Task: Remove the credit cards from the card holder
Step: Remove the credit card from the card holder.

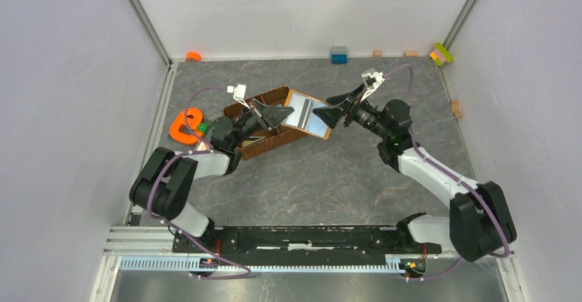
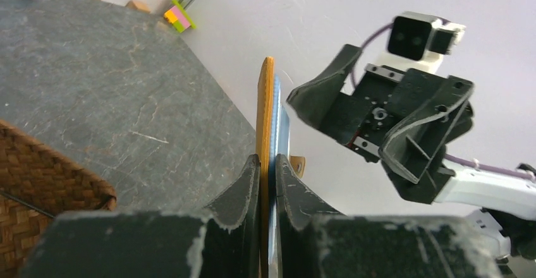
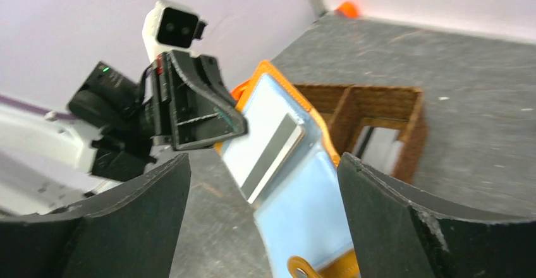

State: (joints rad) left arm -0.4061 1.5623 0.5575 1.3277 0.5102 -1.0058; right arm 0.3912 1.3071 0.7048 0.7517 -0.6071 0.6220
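Observation:
The card holder (image 1: 317,122) hangs unfolded above the table beside the woven tray, orange outside, pale blue lining (image 3: 316,208) facing my right arm. My left gripper (image 2: 268,164) is shut on its edge; it appears edge-on as the card holder (image 2: 268,101) in the left wrist view. A pale grey-white credit card (image 3: 268,145) with a grey stripe sits in the lining. My right gripper (image 3: 264,158) is open, its fingers wide on either side of the holder without touching it; the right gripper (image 1: 329,114) is just right of the holder. A pale flat piece (image 3: 379,148) lies in a tray compartment.
The brown woven divided tray (image 1: 274,96) stands under and left of the holder. An orange e-shaped toy (image 1: 185,125) lies at the left wall. A blue brick (image 1: 338,55), small wooden blocks (image 1: 410,53) and stacked coloured bricks (image 1: 442,53) line the back edge.

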